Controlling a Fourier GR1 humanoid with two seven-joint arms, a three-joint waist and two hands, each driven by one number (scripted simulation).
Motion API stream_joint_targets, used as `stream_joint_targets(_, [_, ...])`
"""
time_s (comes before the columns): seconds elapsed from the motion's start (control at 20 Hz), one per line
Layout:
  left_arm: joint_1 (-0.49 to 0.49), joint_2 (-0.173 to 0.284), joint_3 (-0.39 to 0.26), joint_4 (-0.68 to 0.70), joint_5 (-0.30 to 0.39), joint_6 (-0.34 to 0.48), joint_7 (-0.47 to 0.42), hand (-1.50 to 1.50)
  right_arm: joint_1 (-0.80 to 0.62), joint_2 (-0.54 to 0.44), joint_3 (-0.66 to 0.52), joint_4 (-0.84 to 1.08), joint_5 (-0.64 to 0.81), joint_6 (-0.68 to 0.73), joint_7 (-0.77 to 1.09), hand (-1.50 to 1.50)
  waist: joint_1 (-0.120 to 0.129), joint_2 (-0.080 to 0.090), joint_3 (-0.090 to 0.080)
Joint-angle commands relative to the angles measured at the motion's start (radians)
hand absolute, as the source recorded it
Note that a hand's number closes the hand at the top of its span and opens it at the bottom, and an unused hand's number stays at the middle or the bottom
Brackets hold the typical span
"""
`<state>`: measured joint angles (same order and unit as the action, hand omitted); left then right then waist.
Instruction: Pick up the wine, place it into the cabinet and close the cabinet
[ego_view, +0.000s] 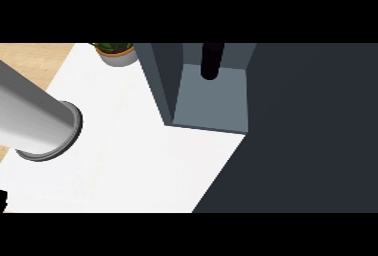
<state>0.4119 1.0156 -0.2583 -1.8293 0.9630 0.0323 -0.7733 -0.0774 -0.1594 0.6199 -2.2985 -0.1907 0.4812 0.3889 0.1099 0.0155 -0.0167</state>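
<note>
The wine bottle (211, 61) stands upright inside the open grey cabinet (210, 102), at the back of the white table (148, 160). A grey cylinder stands at the view's left side near a potted plant (117, 51). Neither hand shows, so the state of the fingers cannot be told.

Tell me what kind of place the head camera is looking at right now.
Most likely a kitchen counter: a white countertop, an open grey-blue cabinet standing on it with a dark wine bottle inside, and a small potted plant at the back edge.
</note>
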Motion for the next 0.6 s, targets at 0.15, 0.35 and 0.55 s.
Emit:
stream_joint_targets(0.15, [-0.013, 0.003, -0.007, -0.013, 0.000, -0.024, 0.006, 1.50, -0.114, 0.152, -0.052, 0.158, 0.064, -0.142, 0.034, 1.50, 0.031, 0.013, -0.001])
stream_joint_targets(0.35, [-0.029, 0.009, -0.012, -0.018, -0.008, -0.027, 0.017, 1.50, -0.217, 0.153, -0.115, 0.227, 0.066, -0.142, 0.031, 1.50, 0.052, 0.018, 0.000])
stream_joint_targets(0.55, [-0.048, 0.005, -0.021, -0.021, -0.008, -0.032, 0.028, 1.50, -0.374, 0.156, -0.163, 0.343, 0.089, -0.224, 0.031, 1.50, 0.076, 0.027, 0.002])
